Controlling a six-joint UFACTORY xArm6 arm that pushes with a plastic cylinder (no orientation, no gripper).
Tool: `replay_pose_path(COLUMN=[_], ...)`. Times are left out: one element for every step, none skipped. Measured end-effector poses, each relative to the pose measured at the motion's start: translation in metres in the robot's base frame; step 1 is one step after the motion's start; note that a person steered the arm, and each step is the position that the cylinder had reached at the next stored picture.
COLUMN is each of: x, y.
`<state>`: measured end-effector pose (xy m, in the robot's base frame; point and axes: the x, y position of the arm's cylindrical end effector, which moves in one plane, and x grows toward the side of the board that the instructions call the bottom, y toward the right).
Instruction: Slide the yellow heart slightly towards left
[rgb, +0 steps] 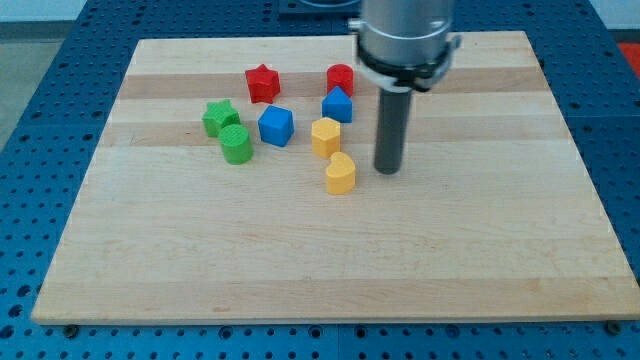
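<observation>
The yellow heart (340, 174) lies near the board's middle. My tip (388, 170) stands just to its right, a small gap apart, at about the same height in the view. A second yellow block (325, 136), roughly hexagonal, sits just above and left of the heart.
A blue block (337, 105) and a red cylinder (341, 78) stand above the yellow blocks. A blue cube (275, 126) is left of them, a red star (262, 83) at upper left. A green star (219, 118) and a green cylinder (237, 146) lie further left. The wooden board (450, 260) rests on a blue table.
</observation>
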<state>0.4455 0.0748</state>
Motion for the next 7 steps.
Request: replay_pose_path(x=[0.003, 0.003, 0.003, 0.003, 0.003, 0.003, 0.003], y=[-0.007, -0.007, -0.022, -0.022, -0.023, -0.040, -0.063])
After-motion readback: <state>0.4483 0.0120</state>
